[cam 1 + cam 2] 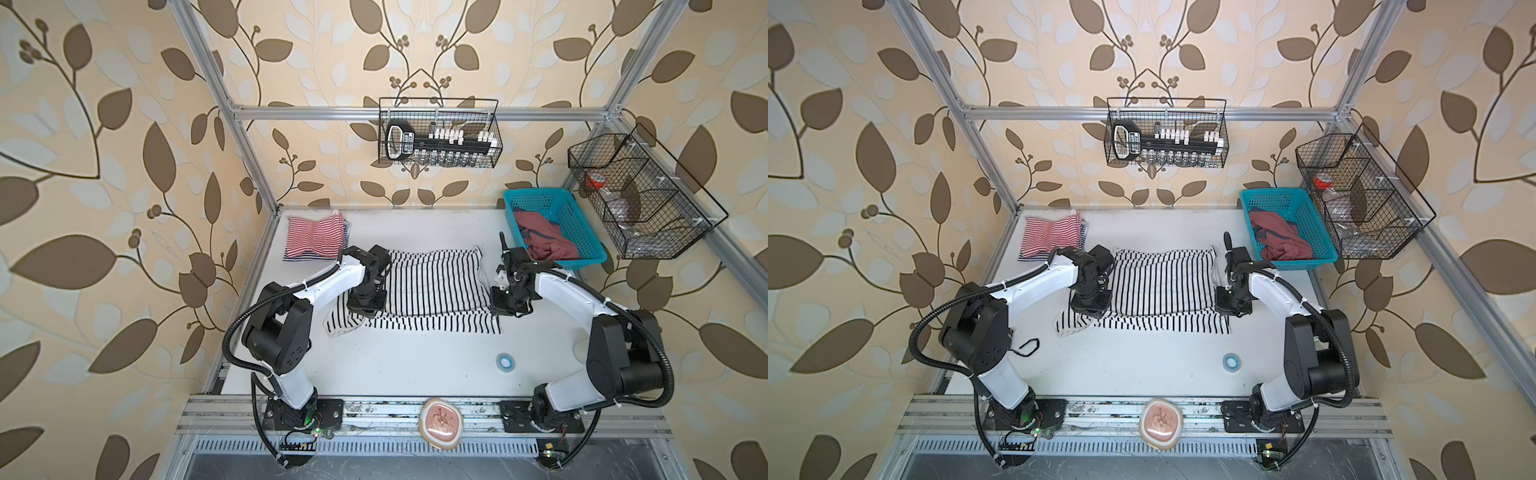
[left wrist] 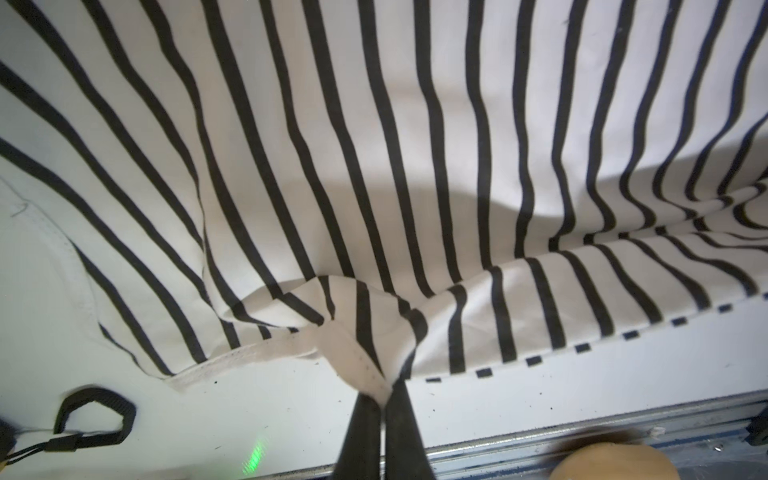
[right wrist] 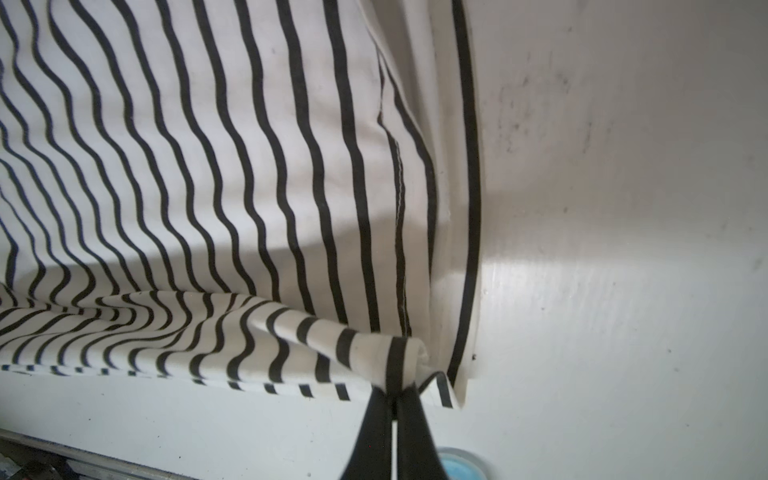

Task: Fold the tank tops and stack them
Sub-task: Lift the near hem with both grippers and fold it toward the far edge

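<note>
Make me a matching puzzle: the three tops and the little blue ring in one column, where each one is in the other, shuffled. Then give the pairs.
Things:
1. red-and-white striped top
2. black-and-white striped top
3. dusty red top
4. blue ring

Places:
A. crumpled in the teal basket
B. alone on the bare table, near side
C. folded at the table's far left corner
D. mid-table, pinched by the left claw and the right claw

Pairs: 1-C, 2-D, 3-A, 4-B.
</note>
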`<state>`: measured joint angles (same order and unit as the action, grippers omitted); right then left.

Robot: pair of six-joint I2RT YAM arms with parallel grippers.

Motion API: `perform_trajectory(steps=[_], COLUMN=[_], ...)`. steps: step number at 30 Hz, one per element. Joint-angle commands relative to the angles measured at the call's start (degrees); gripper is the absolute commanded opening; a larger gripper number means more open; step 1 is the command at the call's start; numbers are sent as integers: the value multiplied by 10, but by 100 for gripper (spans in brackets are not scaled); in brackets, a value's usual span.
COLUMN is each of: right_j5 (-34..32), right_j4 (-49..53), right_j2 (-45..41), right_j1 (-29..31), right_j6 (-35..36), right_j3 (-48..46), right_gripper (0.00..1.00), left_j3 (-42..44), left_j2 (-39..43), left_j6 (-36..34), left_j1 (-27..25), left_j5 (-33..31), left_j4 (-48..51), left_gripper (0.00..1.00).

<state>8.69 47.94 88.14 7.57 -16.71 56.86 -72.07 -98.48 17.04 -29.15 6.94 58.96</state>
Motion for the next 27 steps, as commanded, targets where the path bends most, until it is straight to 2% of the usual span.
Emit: perform_trajectory(steps=[1,21,26,27], right_j5=[5,0,-1,-2], right_j4=[3,9,2,2], right_j2=[23,124,148,153], right_j1=[-4,-22,-24,-24], right_j6=[18,30,31,31], right_j3=[30,103,113,116], right_gripper=[0,0,5,7], left_j3=[-34,-130,-151,-155], left_j2=[-20,-125,-150,-154], left_j6=[-26,-66,-67,-67], left_j1=[5,44,48,49], left_j5=[-2,17,20,20], left_j4=[26,45,47,48], left_gripper=[0,0,0,4])
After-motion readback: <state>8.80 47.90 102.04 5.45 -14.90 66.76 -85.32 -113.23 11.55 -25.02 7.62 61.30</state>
